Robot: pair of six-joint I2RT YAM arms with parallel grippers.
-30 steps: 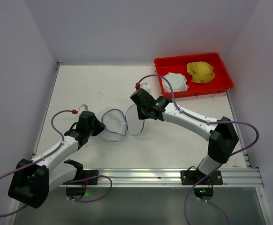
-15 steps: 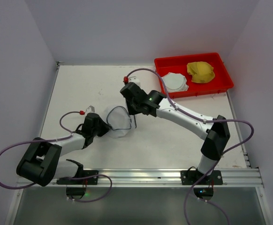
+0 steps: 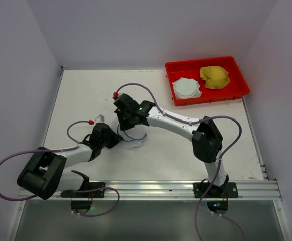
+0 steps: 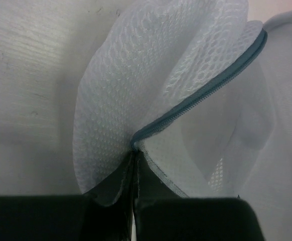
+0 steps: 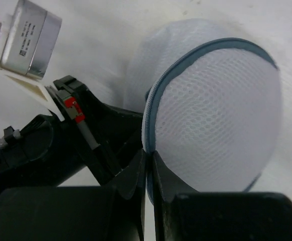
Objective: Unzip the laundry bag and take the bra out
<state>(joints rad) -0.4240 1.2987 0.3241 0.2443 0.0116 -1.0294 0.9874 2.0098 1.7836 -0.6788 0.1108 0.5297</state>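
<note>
Two black two-finger grippers meet on one small round laundry bag (image 3: 134,141) of translucent white mesh, which lies on the flat white table (image 3: 86,95) near its middle, slightly toward the near-left, well apart from the tray. Item one, left gripper (image 4: 135,168): fingers pressed together, clamped on the near edge of the laundry bag just where the dark blue-grey zipper band (image 4: 211,85) ends; in the left wrist view two mesh halves fan upward from that pinch, the band running up and right along the edge of one of them. Item two, right gripper (image 5: 148,163): fingers drawn almost together with only a thin slit between them, nipping the bag's blue-grey edge band; in the right wrist view the domed mesh half stands beyond the fingertips, ringed by the band, with the left gripper's black body and its silver camera block just beside it on the left. Seen from above, the two grippers sit close to each other, the right one on the far side of the bag and the left one on its near-left side. Item three, red rectangular plastic tray (image 3: 201,61): at the far right corner of the table, holding a whitish rounded item (image 3: 186,88) on the left and a crumpled yellow item (image 3: 214,77) on the right. Contents of the pouch cannot be told from these views.
</note>
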